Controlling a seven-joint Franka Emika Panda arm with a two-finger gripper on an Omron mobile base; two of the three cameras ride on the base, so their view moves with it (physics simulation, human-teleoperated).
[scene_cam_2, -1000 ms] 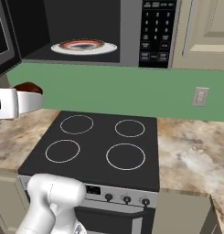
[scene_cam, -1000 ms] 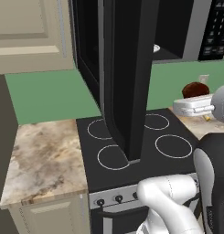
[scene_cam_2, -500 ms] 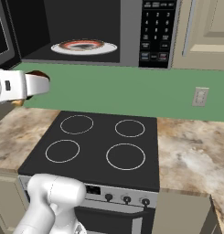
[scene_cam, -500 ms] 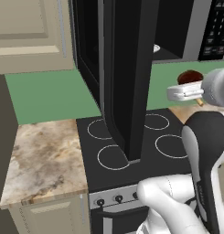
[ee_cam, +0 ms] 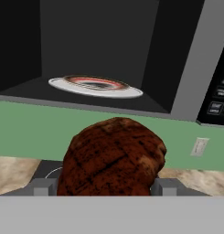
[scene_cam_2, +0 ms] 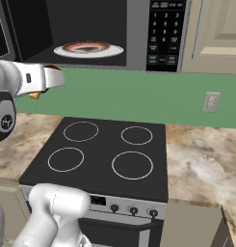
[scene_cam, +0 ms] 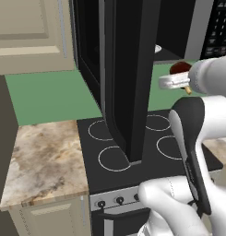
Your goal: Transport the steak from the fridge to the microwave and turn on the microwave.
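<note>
The steak [ee_cam: 113, 157], a dark red-brown lump, sits between my fingers, and my gripper [ee_cam: 104, 185] is shut on it. My gripper [scene_cam_2: 54, 77] hovers above the stove's left side, just below and in front of the microwave [scene_cam_2: 138, 29]. The microwave's cavity is open, with a red-rimmed plate [scene_cam_2: 88, 48] lying inside. In the left base view the steak [scene_cam: 180, 68] rides on top of my gripper [scene_cam: 172, 82], to the right of the microwave's swung-out door [scene_cam: 130, 78]. The fridge is out of view.
A black stove [scene_cam_2: 105, 154] with ring burners lies below the hand. Marble counters flank it [scene_cam_2: 201, 164]. The microwave keypad [scene_cam_2: 163, 34] is right of the cavity. A wall outlet [scene_cam_2: 211, 102] sits on the green backsplash.
My arm has lifted the steak higher and carried it towards the microwave's open cavity. The grip has stayed the same.
</note>
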